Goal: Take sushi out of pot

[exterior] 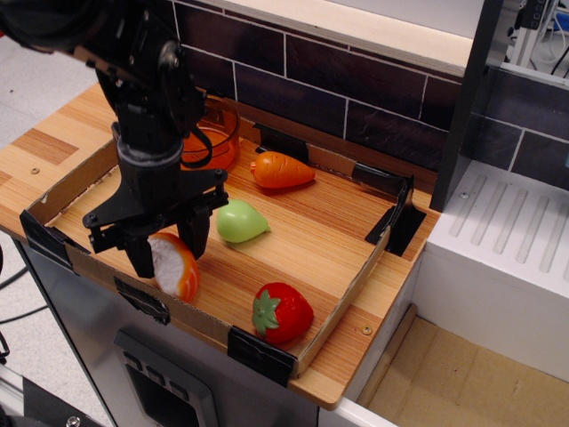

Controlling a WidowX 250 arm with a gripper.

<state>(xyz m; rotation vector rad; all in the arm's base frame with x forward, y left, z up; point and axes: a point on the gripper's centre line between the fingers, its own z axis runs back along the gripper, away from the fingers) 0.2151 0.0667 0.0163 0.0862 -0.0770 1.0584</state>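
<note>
The sushi (173, 267) was a small toy piece with a rounded white body and an orange layer along its right side. It stood tilted, held between the black jaws, low over the front left part of the desk and just behind the cardboard edge. The pot (212, 145) was round, translucent amber-orange with low walls, sitting upright at the back left near the dark tiled wall, partly hidden by the arm and well apart from the sushi.
</note>
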